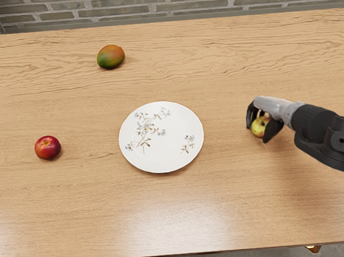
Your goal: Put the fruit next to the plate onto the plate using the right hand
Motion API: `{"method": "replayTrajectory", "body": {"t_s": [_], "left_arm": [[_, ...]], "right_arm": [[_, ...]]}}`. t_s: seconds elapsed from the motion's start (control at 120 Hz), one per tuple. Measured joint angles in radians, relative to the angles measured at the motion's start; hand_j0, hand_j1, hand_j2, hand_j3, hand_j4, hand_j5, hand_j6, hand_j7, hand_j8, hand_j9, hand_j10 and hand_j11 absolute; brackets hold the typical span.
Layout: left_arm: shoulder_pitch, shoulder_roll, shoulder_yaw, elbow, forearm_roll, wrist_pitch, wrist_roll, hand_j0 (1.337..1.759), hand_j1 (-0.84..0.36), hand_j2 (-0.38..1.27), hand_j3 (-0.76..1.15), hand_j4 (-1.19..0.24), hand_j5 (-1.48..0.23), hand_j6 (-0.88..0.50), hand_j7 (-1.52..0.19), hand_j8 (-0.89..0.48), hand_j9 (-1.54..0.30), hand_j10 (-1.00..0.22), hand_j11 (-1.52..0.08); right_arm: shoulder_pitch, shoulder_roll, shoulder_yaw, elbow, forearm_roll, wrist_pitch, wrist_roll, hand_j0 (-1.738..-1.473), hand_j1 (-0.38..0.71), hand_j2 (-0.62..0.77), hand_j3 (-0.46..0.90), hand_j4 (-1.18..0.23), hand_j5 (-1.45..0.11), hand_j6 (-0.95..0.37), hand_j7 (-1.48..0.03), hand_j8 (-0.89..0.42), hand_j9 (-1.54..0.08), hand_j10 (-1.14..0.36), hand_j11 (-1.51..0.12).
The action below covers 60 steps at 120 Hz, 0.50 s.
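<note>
1. A small, round, yellow-green fruit with a reddish blush (258, 127) is seen right of the white, flower-patterned round plate (163, 158), apart from it.
2. It is enclosed by the curled fingers of the right hand (265, 119).
3. Bare wooden table (236, 189) is left between them.
4. The red apple (48, 147) and the green-orange mango (111, 56) are set well away, left of the plate.

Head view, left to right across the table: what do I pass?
In order: red apple → mango → plate → yellow-green fruit, enclosed by the right hand.
</note>
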Motion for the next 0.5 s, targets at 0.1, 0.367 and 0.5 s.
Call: {"method": "replayTrajectory", "body": {"t_s": [0.1,0.367,0.5], "left_arm": [[0.0,0.0,0.0,0.0,0.0,0.0,0.0,1.658,0.35,0.0,0.0,0.0,0.0,0.0,0.0,0.0,0.0,0.0,0.0],[0.001,0.0,0.0,0.0,0.0,0.0,0.0,1.658,0.35,0.0,0.0,0.0,0.0,0.0,0.0,0.0,0.0,0.0,0.0],[0.002,0.0,0.0,0.0,0.0,0.0,0.0,1.658,0.35,0.0,0.0,0.0,0.0,0.0,0.0,0.0,0.0,0.0,0.0]], "right_arm": [[0.043,0.007,0.0,0.016,0.031,0.015,0.0,-1.652,0.28,0.24,0.0,-0.75,-1.04,-0.49,-1.0,-0.37,-1.05,-0.56,-1.05],[0.128,0.073,0.0,0.032,0.105,0.036,0.0,-1.653,0.27,0.23,0.0,-0.74,-1.06,-0.5,-1.0,-0.36,-1.05,-0.57,-1.05],[0.162,0.121,0.0,0.031,0.131,0.039,0.0,-1.653,0.27,0.24,0.0,-0.74,-1.07,-0.5,-1.01,-0.37,-1.06,-0.57,-1.06]]}}
